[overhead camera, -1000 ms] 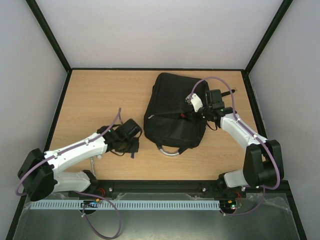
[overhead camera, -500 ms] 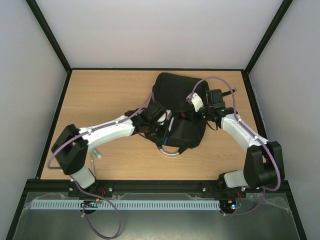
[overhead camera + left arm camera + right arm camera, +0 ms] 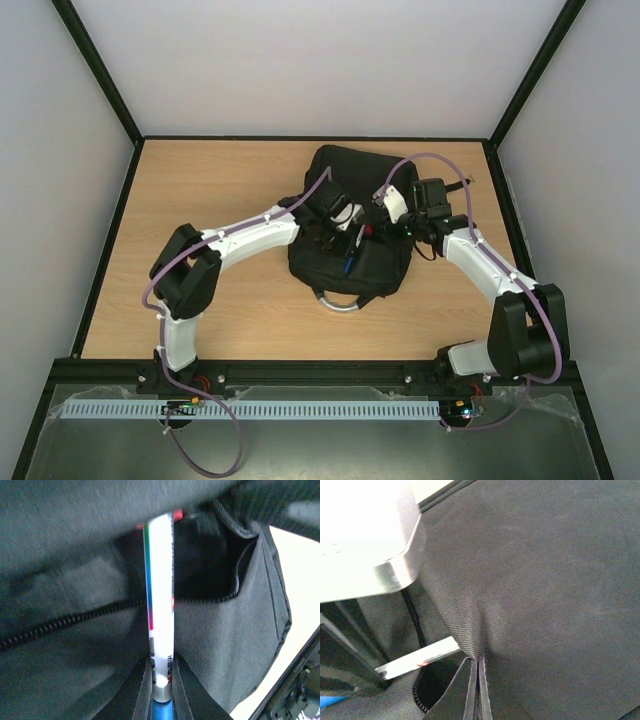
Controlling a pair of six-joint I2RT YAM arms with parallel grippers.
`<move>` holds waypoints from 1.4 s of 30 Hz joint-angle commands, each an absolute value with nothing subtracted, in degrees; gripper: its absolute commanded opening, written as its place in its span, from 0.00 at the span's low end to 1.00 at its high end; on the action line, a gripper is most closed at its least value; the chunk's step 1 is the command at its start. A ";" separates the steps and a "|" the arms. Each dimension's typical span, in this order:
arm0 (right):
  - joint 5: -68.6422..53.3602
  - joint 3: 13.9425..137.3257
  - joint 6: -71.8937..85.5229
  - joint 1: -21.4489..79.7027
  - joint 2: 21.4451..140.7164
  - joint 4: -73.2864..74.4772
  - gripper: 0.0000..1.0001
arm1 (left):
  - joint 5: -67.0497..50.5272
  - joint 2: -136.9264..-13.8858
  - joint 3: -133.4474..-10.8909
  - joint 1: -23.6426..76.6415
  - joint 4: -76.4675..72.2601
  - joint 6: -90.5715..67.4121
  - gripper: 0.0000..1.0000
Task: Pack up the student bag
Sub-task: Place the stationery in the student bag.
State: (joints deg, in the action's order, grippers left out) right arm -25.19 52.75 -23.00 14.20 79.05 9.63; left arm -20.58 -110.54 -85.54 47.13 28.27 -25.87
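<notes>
The student bag (image 3: 334, 172) is a large black backpack lying flat at the middle right of the table. My left gripper (image 3: 347, 243) hovers over it, shut on a white marker with a blue end (image 3: 160, 605). The marker's far end pokes into the dark mouth of an unzipped pocket (image 3: 200, 565) of the bag (image 3: 225, 630). My left gripper (image 3: 161, 672) clamps the marker near its blue end. My right gripper (image 3: 477, 662) is shut on a fold of the bag's fabric (image 3: 545, 580) at the pocket's edge, lifting it. The marker's tip (image 3: 417, 660) shows beside those fingers.
The bag's grey loop handle (image 3: 340, 303) points toward the arm bases. Bare wooden table (image 3: 200, 195) lies left of the bag, bounded by a black frame and pale walls. The open zipper teeth (image 3: 60, 625) run along the pocket's lip.
My left arm has swung from the table's left part rightward onto the bag, carrying the marker to the pocket's mouth. The right gripper has kept its pinch on the fabric.
</notes>
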 commanded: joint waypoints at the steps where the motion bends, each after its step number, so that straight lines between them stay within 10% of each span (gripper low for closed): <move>1: -27.86 52.82 -23.36 14.15 76.64 11.25 0.01 | -16.96 -113.50 -91.72 45.74 31.70 -26.95 0.02; 9: -28.02 52.82 -23.34 14.06 76.94 11.25 0.01 | -13.69 -116.59 -93.95 44.32 31.75 -28.00 0.03; 21: -27.99 52.77 -23.47 13.93 77.44 11.42 0.01 | -6.39 -104.47 -84.72 47.44 31.69 -28.99 0.43; 42: -27.51 52.78 -23.73 13.69 77.66 11.44 0.01 | -5.23 -104.42 -78.87 49.23 27.85 -28.19 0.26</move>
State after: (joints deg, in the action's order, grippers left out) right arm -25.36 52.75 -23.18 14.04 78.74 9.96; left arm -5.32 -101.71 -75.99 49.23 28.23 -28.97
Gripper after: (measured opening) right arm 0.012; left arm 0.287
